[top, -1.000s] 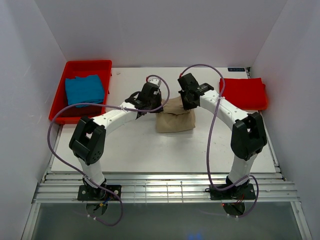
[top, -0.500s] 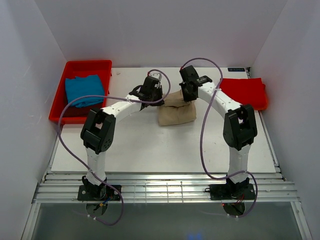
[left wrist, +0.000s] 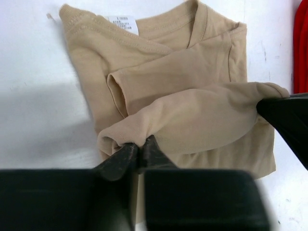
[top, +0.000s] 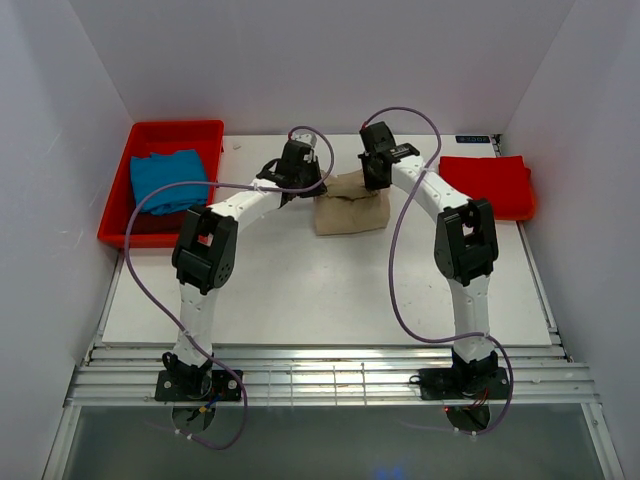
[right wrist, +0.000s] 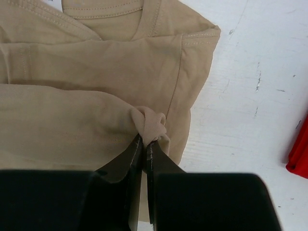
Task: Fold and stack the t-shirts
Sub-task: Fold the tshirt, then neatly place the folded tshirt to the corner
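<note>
Fingers [left wrist: 118,163] of the left gripper [left wrist: 139,147] are pressed shut on a bunched edge of the tan-beige t-shirt [left wrist: 192,72], while the right gripper [right wrist: 143,143] is clamped on a knot of cloth at the opposite end of the same fold. The raised fold is stretched between both grippers above the shirt's folded body, which is laid on the white table [top: 300,290] toward its far side.
</note>
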Tool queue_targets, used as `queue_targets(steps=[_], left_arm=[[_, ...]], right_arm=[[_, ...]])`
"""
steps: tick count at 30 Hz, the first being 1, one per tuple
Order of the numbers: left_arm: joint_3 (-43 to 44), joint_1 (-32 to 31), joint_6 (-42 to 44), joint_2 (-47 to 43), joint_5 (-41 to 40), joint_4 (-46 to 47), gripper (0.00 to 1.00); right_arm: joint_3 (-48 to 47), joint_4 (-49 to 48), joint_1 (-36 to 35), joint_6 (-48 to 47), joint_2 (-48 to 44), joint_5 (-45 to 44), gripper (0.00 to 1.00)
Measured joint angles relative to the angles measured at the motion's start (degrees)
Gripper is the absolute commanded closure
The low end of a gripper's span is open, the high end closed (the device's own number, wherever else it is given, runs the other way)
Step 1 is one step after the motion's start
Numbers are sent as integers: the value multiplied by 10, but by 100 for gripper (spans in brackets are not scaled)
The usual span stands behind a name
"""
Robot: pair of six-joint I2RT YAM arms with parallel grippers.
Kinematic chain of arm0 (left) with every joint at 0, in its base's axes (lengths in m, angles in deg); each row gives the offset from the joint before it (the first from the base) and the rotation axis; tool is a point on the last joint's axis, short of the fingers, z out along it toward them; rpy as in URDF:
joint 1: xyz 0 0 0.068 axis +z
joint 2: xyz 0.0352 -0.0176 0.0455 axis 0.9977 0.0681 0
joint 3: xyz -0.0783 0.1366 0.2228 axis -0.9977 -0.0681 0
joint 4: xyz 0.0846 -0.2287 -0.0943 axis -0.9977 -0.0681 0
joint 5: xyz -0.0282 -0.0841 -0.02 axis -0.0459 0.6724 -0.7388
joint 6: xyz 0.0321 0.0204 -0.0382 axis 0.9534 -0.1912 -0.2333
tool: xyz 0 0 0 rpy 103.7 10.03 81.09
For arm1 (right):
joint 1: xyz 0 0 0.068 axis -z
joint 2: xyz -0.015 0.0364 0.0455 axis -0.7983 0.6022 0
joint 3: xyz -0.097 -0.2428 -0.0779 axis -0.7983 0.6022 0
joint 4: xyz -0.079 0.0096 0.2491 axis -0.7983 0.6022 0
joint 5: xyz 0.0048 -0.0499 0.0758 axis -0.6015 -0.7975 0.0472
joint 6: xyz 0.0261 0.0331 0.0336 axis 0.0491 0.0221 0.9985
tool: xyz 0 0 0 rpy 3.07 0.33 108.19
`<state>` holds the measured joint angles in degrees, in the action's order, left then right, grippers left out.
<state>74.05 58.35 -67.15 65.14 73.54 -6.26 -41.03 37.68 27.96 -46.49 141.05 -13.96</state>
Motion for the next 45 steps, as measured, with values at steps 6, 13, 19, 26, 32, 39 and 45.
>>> queue_targets(steps=[6, 13, 19, 26, 32, 39, 45], left_arm=[[29, 5, -19, 4, -64, 58, 33], [130, 8, -21, 13, -97, 85, 29], [39, 8, -35, -47, -40, 145, 32], [-18, -4, -44, -34, 44, 115, 32], [-2, -12, -41, 7, 86, 97, 32], [40, -13, -30, 75, 90, 75, 33], [34, -13, -28, 100, 90, 65, 33]], right_arm=[[-13, -76, 15, 40, 2, -34, 42], [46, -209, 34, 43, -46, -50, 9], [118, -265, 32, 38, -130, 2, 16], [136, -246, 33, 40, -138, 71, 3], [169, -221, 62, 60, -118, 154, 10], [169, -202, 110, 66, -80, 213, 10], [166, -191, 147, 67, -30, 266, 10]])
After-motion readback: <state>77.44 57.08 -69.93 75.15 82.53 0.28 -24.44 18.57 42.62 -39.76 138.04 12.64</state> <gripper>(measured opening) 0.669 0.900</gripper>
